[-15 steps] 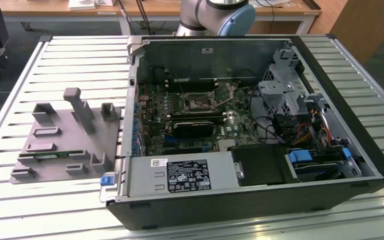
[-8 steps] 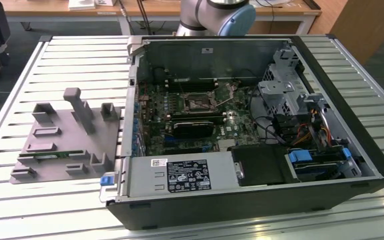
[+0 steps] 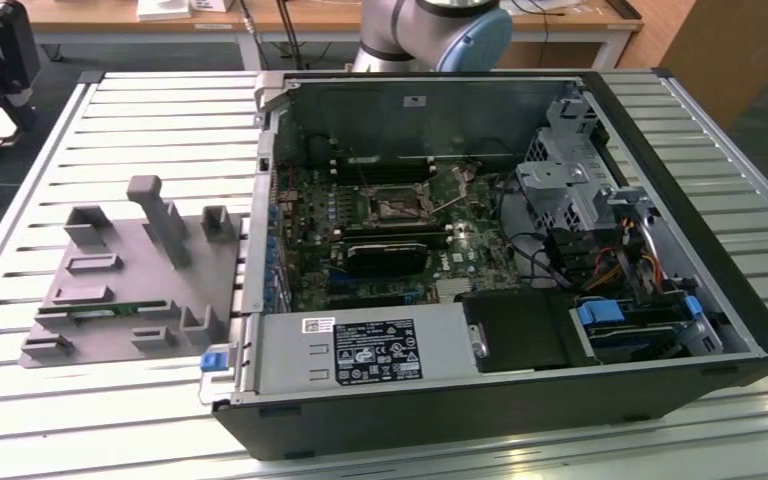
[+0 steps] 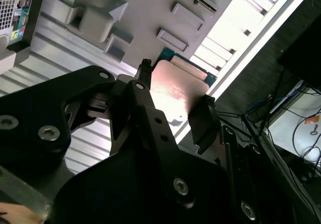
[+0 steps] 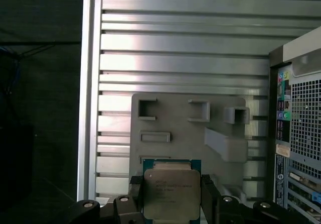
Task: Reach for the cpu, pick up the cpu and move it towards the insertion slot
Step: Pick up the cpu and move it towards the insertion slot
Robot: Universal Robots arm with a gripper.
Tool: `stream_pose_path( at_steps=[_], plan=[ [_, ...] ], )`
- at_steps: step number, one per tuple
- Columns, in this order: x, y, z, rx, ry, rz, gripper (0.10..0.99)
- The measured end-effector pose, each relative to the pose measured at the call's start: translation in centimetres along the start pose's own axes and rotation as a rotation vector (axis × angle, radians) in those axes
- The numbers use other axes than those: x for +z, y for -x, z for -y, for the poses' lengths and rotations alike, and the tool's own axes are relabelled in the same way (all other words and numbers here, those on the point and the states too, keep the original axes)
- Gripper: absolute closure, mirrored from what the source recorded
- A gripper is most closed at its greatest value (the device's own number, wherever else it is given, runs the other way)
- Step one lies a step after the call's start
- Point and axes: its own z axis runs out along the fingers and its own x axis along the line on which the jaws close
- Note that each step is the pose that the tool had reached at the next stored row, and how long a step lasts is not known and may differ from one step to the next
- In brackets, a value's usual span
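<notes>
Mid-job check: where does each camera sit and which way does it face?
Exterior view: off the arm, looking down on the open computer case and grey fixture; arm joint beyond.
First wrist view: on the wrist, facing down at the fixture past the gripper holding the cpu.
Second wrist view: on the wrist, looking along the gripper's black body.
Both wrist views share cpu and fixture.

We count one cpu (image 5: 169, 194). We count one gripper (image 5: 172, 200) with two fingers (image 5: 208, 196). There is one open computer case (image 3: 491, 412). Inside it are one insertion slot (image 3: 394, 207) and one black heatsink (image 3: 387, 256). On the exterior view's left is one grey tray (image 3: 128, 332) with one green memory stick (image 3: 97, 310). There is one metal table (image 3: 157, 120).
</notes>
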Motion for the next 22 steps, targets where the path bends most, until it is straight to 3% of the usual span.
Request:
stream_pose_path(
  at_steps=[9,22],
  plan=[
    [0.00,1.29,0.01,0.000,0.000,0.0000,0.545],
    [0.00,3.88,0.04,0.000,0.000,-0.0001,0.545]
  ],
)
